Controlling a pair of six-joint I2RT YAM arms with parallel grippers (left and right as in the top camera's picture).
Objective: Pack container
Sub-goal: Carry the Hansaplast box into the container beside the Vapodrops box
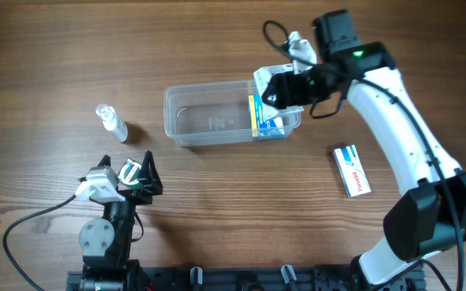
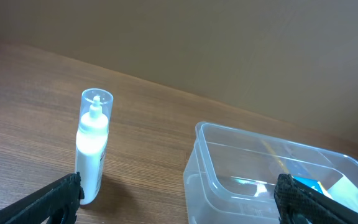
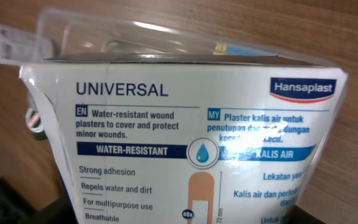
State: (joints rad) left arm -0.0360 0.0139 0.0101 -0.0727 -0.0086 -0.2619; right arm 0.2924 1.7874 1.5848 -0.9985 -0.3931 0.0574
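Observation:
The clear plastic container [image 1: 209,120] lies on the wooden table at centre. My right gripper [image 1: 285,87] is shut on a white and blue Hansaplast plaster box [image 1: 267,118] and holds it above the container's right end, not yet inside it. In the right wrist view the box [image 3: 185,143] fills the frame, with the container's clear rim [image 3: 17,37] above it. My left gripper [image 1: 136,174] is open and empty near the front left. In the left wrist view its jaws [image 2: 179,202] frame the container [image 2: 241,186], which stands ahead on the right.
A small white dropper bottle with a clear cap [image 1: 112,123] lies left of the container and shows upright in the left wrist view [image 2: 92,155]. A second white and blue box [image 1: 351,170] lies on the table at the right.

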